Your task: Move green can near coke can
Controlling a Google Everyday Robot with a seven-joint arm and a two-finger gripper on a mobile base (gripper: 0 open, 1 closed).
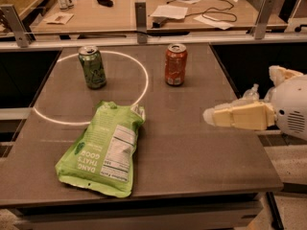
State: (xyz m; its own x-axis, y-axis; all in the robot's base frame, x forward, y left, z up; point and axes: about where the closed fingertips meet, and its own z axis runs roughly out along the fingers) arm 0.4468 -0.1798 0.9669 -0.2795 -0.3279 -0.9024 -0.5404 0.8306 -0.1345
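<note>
Cans apart: green can [92, 67] back left, coke can [176, 64] back middle.
Both stand upright with room around them, so the green can looks easy to grab. The gripper [211, 116] hangs over the table's [192, 166] right side, far from both; it is open. The snack bag [103, 150] says "DANG THAT'S GOOD".

We hold our gripper [210, 116] right of the coke can [176, 64], nearer the camera; the green can [92, 67] stands well left of it.
</note>
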